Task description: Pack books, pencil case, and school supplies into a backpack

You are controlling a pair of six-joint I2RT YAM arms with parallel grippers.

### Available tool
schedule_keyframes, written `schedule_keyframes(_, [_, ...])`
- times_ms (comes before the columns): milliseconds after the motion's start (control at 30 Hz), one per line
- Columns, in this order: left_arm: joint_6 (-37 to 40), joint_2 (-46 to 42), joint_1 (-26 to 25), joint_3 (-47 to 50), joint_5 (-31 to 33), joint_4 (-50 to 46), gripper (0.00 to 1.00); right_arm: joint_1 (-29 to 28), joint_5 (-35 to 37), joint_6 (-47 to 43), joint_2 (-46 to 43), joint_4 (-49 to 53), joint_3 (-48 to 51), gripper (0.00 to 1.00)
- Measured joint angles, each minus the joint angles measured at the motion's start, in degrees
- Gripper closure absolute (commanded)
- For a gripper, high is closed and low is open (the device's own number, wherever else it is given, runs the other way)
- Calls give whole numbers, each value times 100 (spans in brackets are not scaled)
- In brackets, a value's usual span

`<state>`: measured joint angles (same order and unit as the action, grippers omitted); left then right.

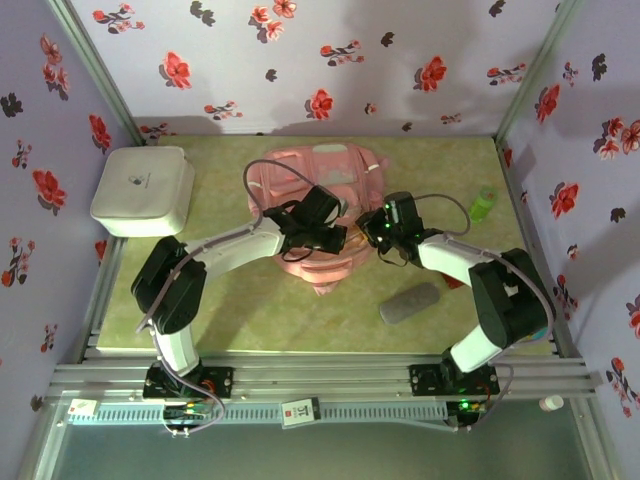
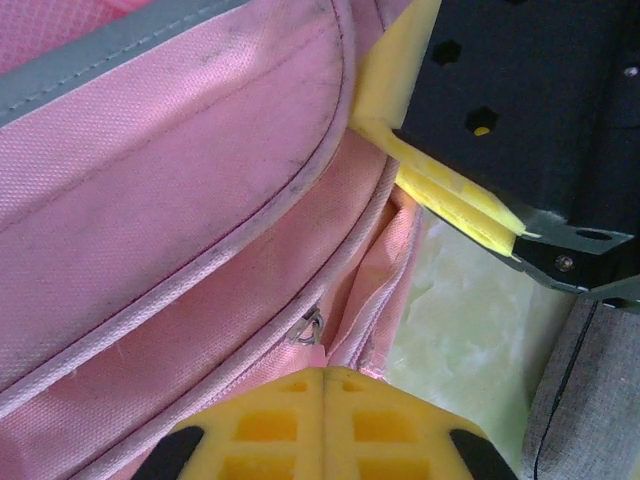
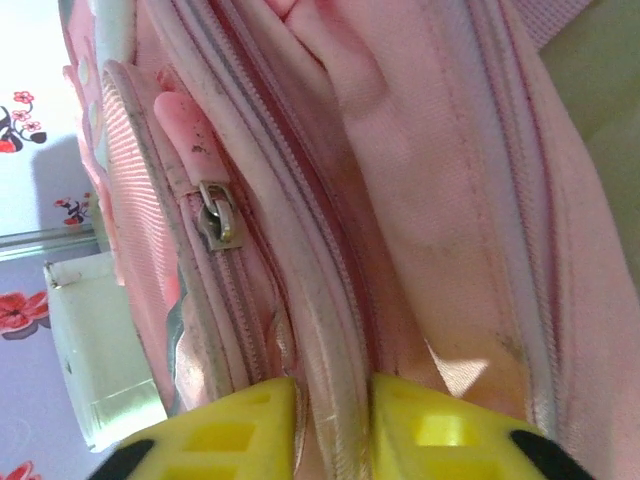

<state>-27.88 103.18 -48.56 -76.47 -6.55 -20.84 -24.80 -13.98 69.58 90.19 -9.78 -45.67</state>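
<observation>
Left fingers [image 2: 270, 430] sit pressed together beside the pink backpack [image 1: 310, 175], which lies at the middle of the surface [image 1: 250, 300]. Right fingers [image 3: 440, 435] clamp a fold of it by its zipper. The grey pencil case [image 1: 410, 302] lies apart, to the right.

Top view: soft, even overhead light, moderately bright, lays diffuse shadows on the rear wall [image 1: 300, 60] and the worktop [image 1: 250, 300]; detail is slightly soft, and the frame posts [image 1: 100, 75] splay toward the corners. Wrist views: backpack [image 2: 180, 200] fabric is reasonably sharp, whereas the yellow fingers [image 3: 440, 435] of the right tool [image 3: 333, 425] are blurred and glare-lit, and background areas wash out.
</observation>
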Motion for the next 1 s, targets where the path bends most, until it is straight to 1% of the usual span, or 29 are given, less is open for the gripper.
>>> schedule_keyframes(133, [0,0,0,0,46,-35,100,0,-44,2,33,-118,0,87])
schedule_keyframes(267, [-2,-2,2,0,120,-81,99,-13,-63,-24,17,-267,0,89])
schedule_keyframes(300, [-2,-2,2,0,136,-92,96,-17,-63,-42,4,-273,0,89])
schedule_keyframes(367, [4,-2,2,0,140,-120,85,-24,-63,-72,-35,-282,0,89])
schedule_keyframes(433, [-28,-2,2,0,140,-153,78,-33,-66,-103,-85,-286,0,89])
schedule_keyframes(533, [-79,-2,2,0,140,-190,70,-39,-72,-146,-142,-313,-2,88])
schedule_keyframes(733, [-136,-2,2,0,144,-195,68,-50,-107,-166,-203,-321,-52,88])
schedule_keyframes(1000, [-289,-2,-13,13,247,-136,75,-50,-129,-168,-221,-319,-101,88])
